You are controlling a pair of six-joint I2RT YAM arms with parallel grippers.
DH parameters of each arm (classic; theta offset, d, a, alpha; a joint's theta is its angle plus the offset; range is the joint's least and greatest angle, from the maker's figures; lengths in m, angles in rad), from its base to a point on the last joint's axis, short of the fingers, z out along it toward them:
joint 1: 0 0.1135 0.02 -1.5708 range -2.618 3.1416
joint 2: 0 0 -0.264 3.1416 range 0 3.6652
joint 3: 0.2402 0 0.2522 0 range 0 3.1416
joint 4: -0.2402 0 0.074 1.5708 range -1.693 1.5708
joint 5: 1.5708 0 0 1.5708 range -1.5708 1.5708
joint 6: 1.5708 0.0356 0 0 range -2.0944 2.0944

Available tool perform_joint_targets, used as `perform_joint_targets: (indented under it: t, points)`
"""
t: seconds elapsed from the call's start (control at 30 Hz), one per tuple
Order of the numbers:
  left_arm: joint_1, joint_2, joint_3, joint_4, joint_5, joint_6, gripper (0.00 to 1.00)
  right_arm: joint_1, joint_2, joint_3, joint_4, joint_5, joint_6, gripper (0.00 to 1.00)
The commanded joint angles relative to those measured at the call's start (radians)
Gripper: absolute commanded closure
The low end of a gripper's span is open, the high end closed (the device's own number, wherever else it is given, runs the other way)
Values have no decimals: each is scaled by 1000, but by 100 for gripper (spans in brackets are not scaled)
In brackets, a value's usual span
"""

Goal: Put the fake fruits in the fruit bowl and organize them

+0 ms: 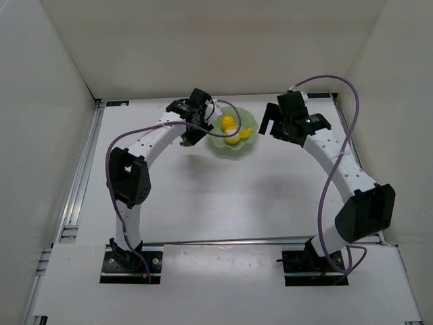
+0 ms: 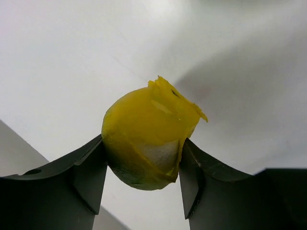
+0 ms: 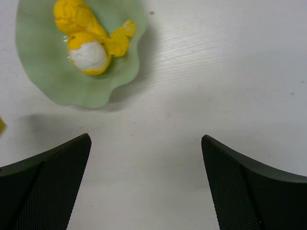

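1. One white table (image 1: 223, 196), closed in by three pale walls (image 1: 40, 101) at left, back and right.
2. Two white-and-black arms. The left arm (image 1: 145, 145) and right arm (image 1: 338, 162) both bend inward toward the far middle of the table. Each carries one purple cable (image 1: 352, 101), so two cables in all.
3. One fruit bowl (image 3: 43, 72): pale green, wavy rim, standing upright on the table at far centre, between the two wrists.
4. Two grippers.
   - The left gripper (image 2: 143, 165) sits just beside the bowl's left rim. Its jaws are clamped against both sides of one fruit.
   - The right gripper (image 3: 146, 139) is near the bowl's right side. Its jaws are spread wide with nothing between them, and only bare table shows below.
5. Fruits counted: four pieces.
   - In the bowl there are three, bunched together and touching, right of its centre in the right wrist view: a lumpy yellow fruit (image 3: 72, 17), a yellow-and-white fruit (image 3: 88, 53) with its white face up, and a smaller yellow piece (image 3: 120, 40) nearest the rim.
   - Outside the bowl there is one, the held yellow fruit (image 2: 146, 129). It is rounded, with a ragged tip pointing up in the left wrist view and a whitish patch low on its face. It is held clear of the table.
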Motion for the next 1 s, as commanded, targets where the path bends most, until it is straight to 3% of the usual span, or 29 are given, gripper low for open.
perform_joint_targets:
  t: [0.0,0.13,0.27,0.4,0.6,0.77,0.83,0.97]
  points:
    - [-19,48,196,129,-26,-40,52,-54,-102,-79,49,36,45,0]
    - [-49,217,438,156,-5,-40,51,-116,-145,-146,49,36,45,0]
    - [-87,348,562,189,-28,36,35,-171,-176,-176,49,36,33,0]
    - [-110,382,587,230,-71,72,0,-209,-187,-176,49,27,11,0]
    - [-119,252,667,253,-126,-10,0,-209,-239,-166,49,16,-10,0]
    - [-98,5,550,276,-183,-34,0,-209,-303,-216,49,5,-10,0]
    - [-63,-101,406,276,-227,-74,0,-209,-334,-262,40,-4,-10,0]
    - [117,-267,110,276,-272,-195,0,-220,-409,-363,11,-4,1,0]
